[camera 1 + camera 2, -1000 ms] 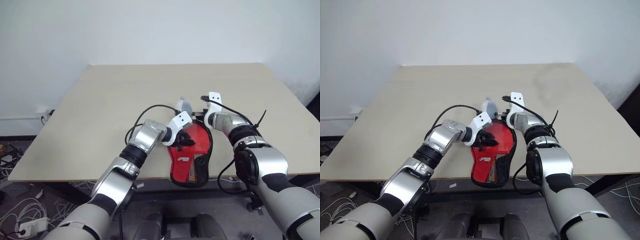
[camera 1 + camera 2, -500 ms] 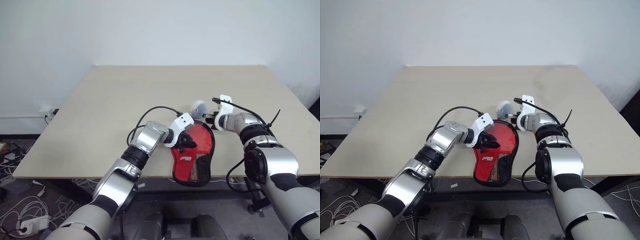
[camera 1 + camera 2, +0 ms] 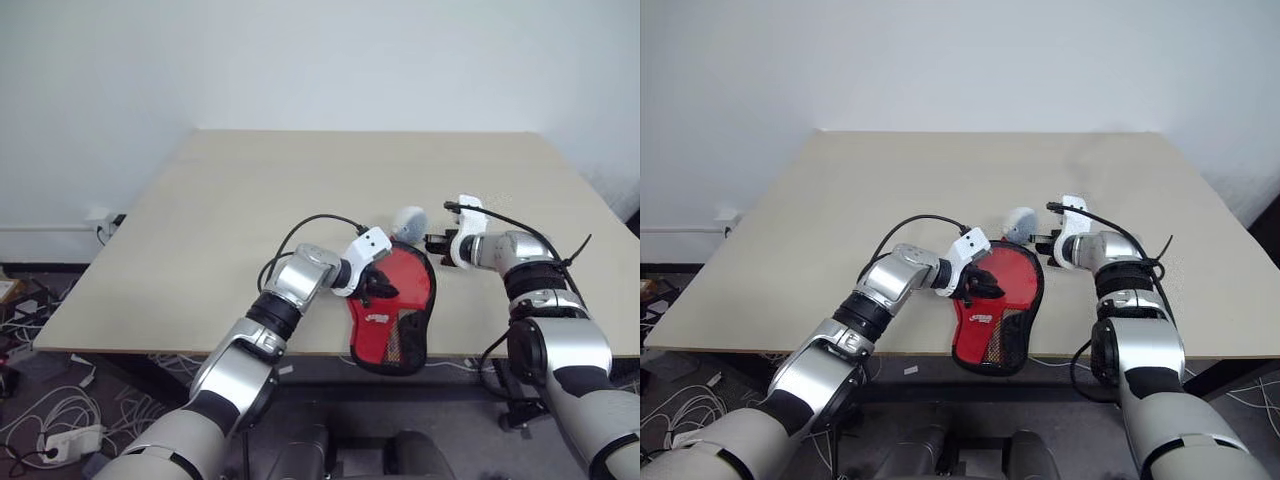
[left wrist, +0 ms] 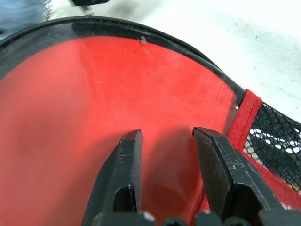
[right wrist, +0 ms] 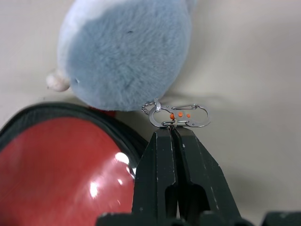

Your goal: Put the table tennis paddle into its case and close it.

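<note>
The right gripper (image 5: 172, 134), fingers pressed together on the metal clip (image 5: 181, 116), sits at the case's (image 3: 392, 310) two o'clock; the case's long axis runs twelve to six. The left gripper (image 4: 165, 155), part-spread, presses the clear face over the paddle (image 4: 94, 103).

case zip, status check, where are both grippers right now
Left gripper part open, fingers pressed on the case. Right gripper shut on the metal clip by the fluffy ball. Nothing in the way.

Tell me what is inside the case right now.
Through the clear side of the case the red face of the table tennis paddle shows, filling the round part. Its handle is covered by the mesh panel, so it cannot be made out.
</note>
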You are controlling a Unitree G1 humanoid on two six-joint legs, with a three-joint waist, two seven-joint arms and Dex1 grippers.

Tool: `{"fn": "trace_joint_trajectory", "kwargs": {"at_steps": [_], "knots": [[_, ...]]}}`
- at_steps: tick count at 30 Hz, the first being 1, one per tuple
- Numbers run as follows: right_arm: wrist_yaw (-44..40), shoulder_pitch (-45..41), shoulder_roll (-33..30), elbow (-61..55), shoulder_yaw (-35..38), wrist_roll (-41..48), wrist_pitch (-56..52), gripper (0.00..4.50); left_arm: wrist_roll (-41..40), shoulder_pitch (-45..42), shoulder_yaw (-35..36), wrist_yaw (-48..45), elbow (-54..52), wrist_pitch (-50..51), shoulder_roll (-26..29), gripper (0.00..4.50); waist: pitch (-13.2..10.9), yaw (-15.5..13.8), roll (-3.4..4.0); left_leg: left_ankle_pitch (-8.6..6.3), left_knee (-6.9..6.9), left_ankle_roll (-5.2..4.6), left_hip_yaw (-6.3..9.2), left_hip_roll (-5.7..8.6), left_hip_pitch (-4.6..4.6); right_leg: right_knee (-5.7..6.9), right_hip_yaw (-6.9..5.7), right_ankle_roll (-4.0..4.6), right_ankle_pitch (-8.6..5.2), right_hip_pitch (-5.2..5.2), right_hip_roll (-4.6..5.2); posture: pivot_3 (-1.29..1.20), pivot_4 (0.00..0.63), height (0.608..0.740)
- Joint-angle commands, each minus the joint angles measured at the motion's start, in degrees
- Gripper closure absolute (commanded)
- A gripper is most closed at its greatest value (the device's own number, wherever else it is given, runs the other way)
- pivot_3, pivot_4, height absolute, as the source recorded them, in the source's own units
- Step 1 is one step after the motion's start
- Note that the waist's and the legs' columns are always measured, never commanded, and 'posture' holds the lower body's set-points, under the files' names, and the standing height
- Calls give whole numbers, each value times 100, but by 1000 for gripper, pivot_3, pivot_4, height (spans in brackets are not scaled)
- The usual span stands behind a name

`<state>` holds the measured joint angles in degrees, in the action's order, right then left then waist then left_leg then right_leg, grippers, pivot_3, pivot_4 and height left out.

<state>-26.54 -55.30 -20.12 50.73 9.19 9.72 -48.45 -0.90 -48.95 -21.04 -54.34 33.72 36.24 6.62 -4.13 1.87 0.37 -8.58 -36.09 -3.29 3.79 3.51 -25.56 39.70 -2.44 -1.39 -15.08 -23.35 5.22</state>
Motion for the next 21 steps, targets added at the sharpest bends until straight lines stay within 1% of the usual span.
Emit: {"fn": "trace_joint_trajectory", "kwargs": {"at_steps": [1, 7, 13, 16, 20, 21], "knots": [[-27, 227, -519, -764, -65, -56, -343, 4473, 165, 254, -180, 34, 306, 227, 104, 2736, 2, -62, 3, 0, 1, 0, 1, 1, -1, 0, -1, 0, 0, 0, 3, 0, 0, 688], [-317, 870, -923, -1741, -415, -52, -861, 4473, 168, 276, -192, 19, 264, 241, 87, 2736, 6, -211, 9, 0, 2, 0, 2, 12, -2, -2, -11, -5, -4, 5, 32, 0, 0, 688], [-493, 1305, -1360, -2363, -453, 97, -1210, 4473, 171, 289, -191, 16, 224, 261, 76, 2736, 11, -286, 15, -1, 7, -28, 8, 62, -5, -2, -22, -39, -18, 14, 74, 0, 0, 688], [-597, 1453, -1479, -2610, -462, 213, -1403, 4473, 167, 305, -198, 15, 195, 274, 73, 2736, 11, -374, 15, -4, 7, -46, 6, 84, -6, -3, -18, -63, -28, 18, 89, 0, 0, 688], [-561, 1566, -1441, -2915, -363, 396, -1431, 4473, 169, 291, -200, 8, 218, 257, 63, 2736, 14, -419, 12, -7, 5, -65, 2, 95, -8, -13, -15, -79, -36, 24, 99, 0, 0, 688], [-545, 1560, -1415, -2938, -340, 437, -1478, 4295, 171, 278, -197, 8, 233, 250, 59, 2736, 14, -419, 12, -8, 5, -66, 0, 95, -8, -16, -15, -80, -36, 25, 99, 0, 0, 688]]}}
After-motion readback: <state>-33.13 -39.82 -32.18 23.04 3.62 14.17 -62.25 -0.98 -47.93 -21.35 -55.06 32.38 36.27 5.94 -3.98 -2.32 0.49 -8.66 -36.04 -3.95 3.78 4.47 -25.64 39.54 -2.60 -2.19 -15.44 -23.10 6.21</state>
